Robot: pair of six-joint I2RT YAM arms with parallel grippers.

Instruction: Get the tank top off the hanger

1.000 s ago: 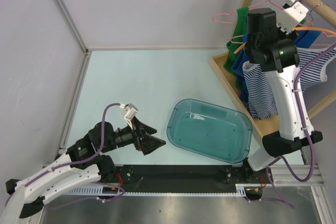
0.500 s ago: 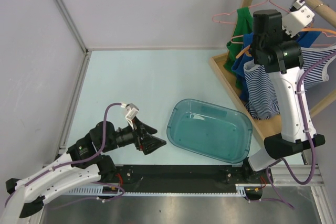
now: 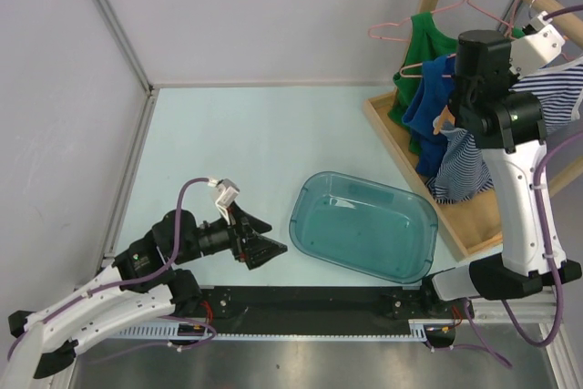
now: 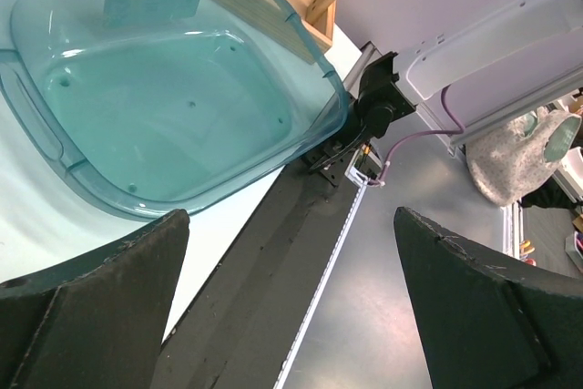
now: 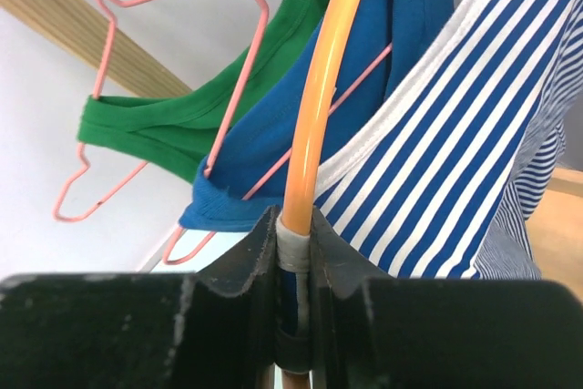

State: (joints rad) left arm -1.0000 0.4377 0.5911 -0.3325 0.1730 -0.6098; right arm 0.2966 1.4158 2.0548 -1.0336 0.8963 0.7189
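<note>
Right gripper (image 5: 293,245), clamped on the orange hanger (image 5: 314,116), swings toward three o'clock, and the striped tank top (image 5: 455,134), still hung at two o'clock, comes along. Left gripper (image 4: 291,280) idles, fingers wide.

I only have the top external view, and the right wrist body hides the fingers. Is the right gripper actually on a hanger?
Observer: Yes. The right gripper is shut on the orange plastic hanger, at a grey wrapped spot on its rod.
Operator: Anything else caught in there?
Observer: No, only that rod. The solid blue tank top hangs left of it, above the fingertips.
Operator: And the target garment?
Observer: The blue-and-white striped tank top lies against the rod's right side, white trim beside it.
</note>
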